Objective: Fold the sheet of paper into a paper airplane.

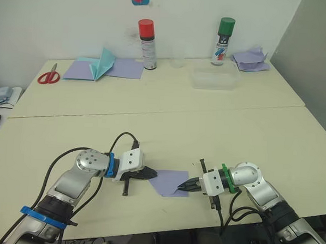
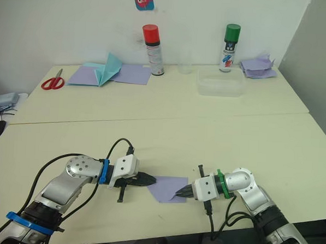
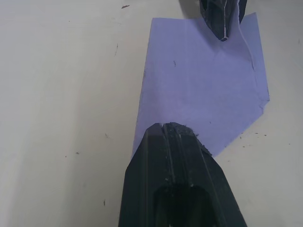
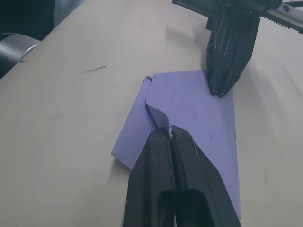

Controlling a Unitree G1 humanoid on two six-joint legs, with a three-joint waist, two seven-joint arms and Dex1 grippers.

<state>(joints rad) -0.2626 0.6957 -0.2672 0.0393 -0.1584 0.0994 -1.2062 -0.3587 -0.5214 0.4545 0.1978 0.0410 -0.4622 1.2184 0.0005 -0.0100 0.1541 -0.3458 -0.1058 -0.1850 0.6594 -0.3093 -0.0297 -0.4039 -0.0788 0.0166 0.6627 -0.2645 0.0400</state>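
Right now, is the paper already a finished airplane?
No, the sheet of paper lies mostly flat, with both grippers' tips at its edges.

Bright, even indoor light from above; no glare on the desk (image 1: 168, 128). Shadows soft and short, e.g. under the left fingers (image 4: 228, 56) in the right wrist view. Head views sharp. Wrist views: near fingers (image 3: 173, 184) slightly soft, paper (image 3: 203, 90) crisp.
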